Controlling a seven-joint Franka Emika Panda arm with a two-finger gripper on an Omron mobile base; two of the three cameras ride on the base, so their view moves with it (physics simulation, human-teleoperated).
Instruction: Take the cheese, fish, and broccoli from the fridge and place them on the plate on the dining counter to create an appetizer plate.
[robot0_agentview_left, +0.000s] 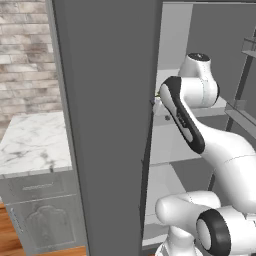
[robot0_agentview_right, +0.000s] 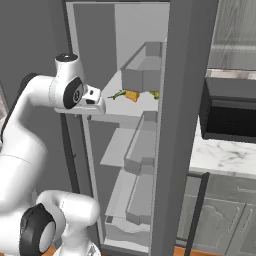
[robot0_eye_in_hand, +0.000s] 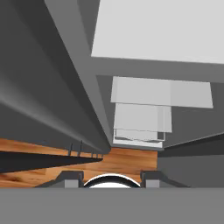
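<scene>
Three foods, cheese (robot0_agentview_right: 132, 95) included, lie on a fridge (robot0_agentview_right: 145, 125) shelf beyond the gripper (robot0_eye_in_hand: 111, 178), its spread unclear.

Robot arm (robot0_agentview_left: 220, 150): glossy white moulded shell built from rounded, tubular segments joined by bulbous elbows. Joints marked by dark grey-to-black bands; one long black strip runs along the edge of a link in the left base view, carrying faint pale lettering too small to read. Circular black joint rings with grey centres at the lower joints and at the wrist in the right base view. A small black cap tops the upper joint housing. Wrist flange (robot0_agentview_right: 91, 94): white block with dark recess.
</scene>
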